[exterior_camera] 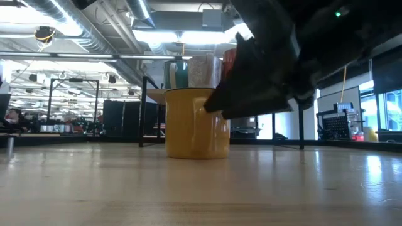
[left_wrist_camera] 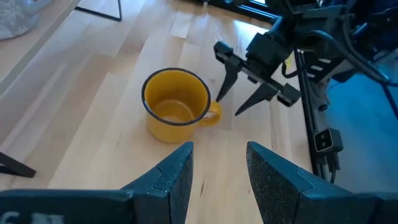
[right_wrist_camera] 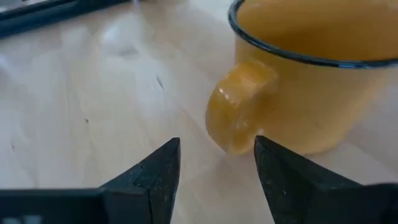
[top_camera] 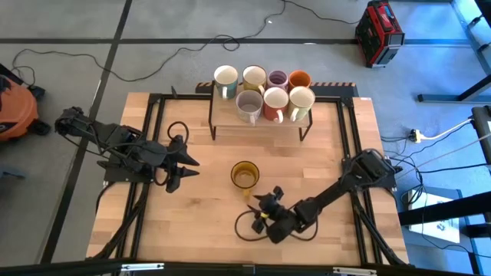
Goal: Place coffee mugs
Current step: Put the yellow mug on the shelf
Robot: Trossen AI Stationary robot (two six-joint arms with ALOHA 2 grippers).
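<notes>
- Approach to the last loose mug is the step in hand, as I judge it: the round mustard-yellow mug with a thin dark rim (top_camera: 245, 175) stands upright on the pale wooden plank table (top_camera: 184, 222), well apart from the rest.
- Seven other glossy ceramic mugs crowd the small wooden shelf on thin black metal legs (top_camera: 257, 123) at the table's far edge: a cream mug with a teal side (top_camera: 225, 78), a cream mug (top_camera: 254, 77), a purple mug (top_camera: 277, 79), an orange mug (top_camera: 299, 80), a grey mug (top_camera: 248, 104), a red-orange mug with a white inside (top_camera: 275, 101) and a white mug (top_camera: 301, 100).
- Right gripper (top_camera: 268, 205) hovers a little above the table just beside the yellow mug, its two dark tapered fingers spread wide and holding nothing; in its wrist view the mug's thick looped handle (right_wrist_camera: 239, 106) lies straight ahead of the gap.
- Left gripper (top_camera: 182, 169) waits on the mug's other side, near but not touching, its textured dark fingers (left_wrist_camera: 171, 177) also parted and empty.
- Next move calls for easing the right fingers forward to either side of the handle or the wall, then closing before lifting towards the shelf.
- Smooth enamel-like glaze looks slippery, so a square, centred grip matters; the handle is rounded and chunky.
</notes>
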